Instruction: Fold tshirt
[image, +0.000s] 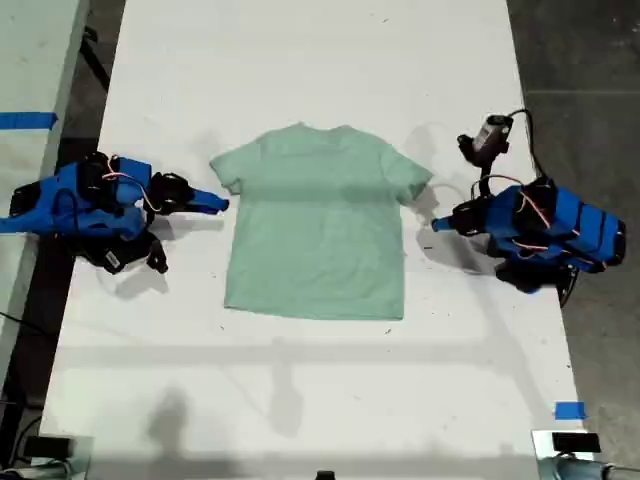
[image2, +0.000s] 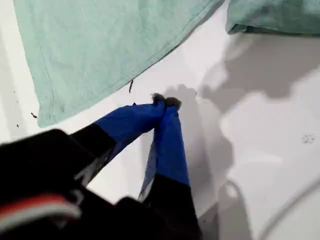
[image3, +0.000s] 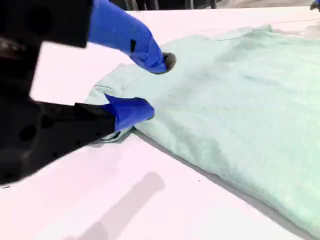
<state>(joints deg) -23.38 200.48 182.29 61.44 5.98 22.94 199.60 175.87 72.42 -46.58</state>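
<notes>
- The tshirt (image: 318, 232) lies flat and spread open in the middle of the white table (image: 300, 70), neck towards the far edge, both sleeves out.
- My first gripper (image2: 166, 102) has its jaws closed together with nothing between them; the tips rest just beside the shirt's side hem, at the exterior view's right.
- My second gripper (image3: 152, 87) is at the exterior view's left, its jaws apart around the edge of a sleeve (image3: 107, 87), not yet pinching it.
</notes>
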